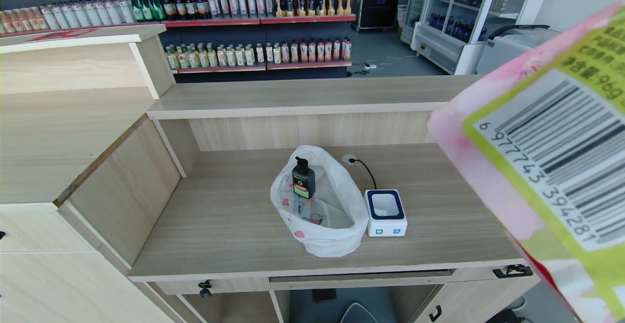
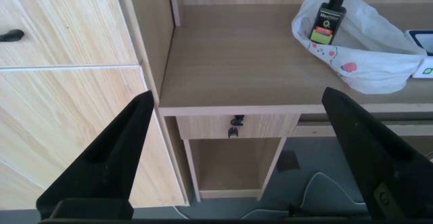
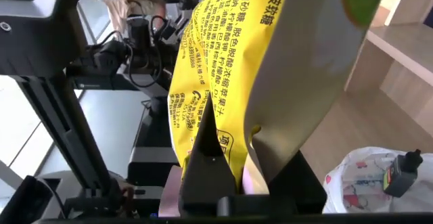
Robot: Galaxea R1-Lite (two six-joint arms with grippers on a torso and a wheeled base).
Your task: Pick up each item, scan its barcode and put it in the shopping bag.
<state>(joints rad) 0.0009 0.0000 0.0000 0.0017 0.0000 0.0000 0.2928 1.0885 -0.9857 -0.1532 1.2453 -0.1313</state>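
The right claw (image 3: 233, 163) is clamped on the bottom edge of a pack (image 3: 223, 61), one finger on each side of the seam. It grips the edge, so the printed faces stay uncovered. In the head view the pack (image 1: 547, 157) is raised high on the right, well above the worktop (image 1: 234, 225), with its barcode (image 1: 561, 132) facing up and out. The code does not face the scanner (image 1: 385, 211) yet, so the scan step looks not yet done for this item.

The scanner sits on the worktop with its window up, just right of the bag (image 1: 332, 242) and touching its side. Its cable (image 1: 367, 169) runs back to a hole in the worktop. That pairing keeps the path from scan to drop short. The bag lies with its mouth wide open toward the front, and a dark pump bottle (image 1: 303, 179) stands upright inside at the back, so one item seems to be finished.

The left claw (image 2: 237, 116) is spread wide and empty, and sits low in front of the worktop's left end, well clear of the bag (image 2: 365, 68). There it keeps out of the right arm's way.

To scan, the pack will likely need lowering and turning so that the code faces the scanner's window.
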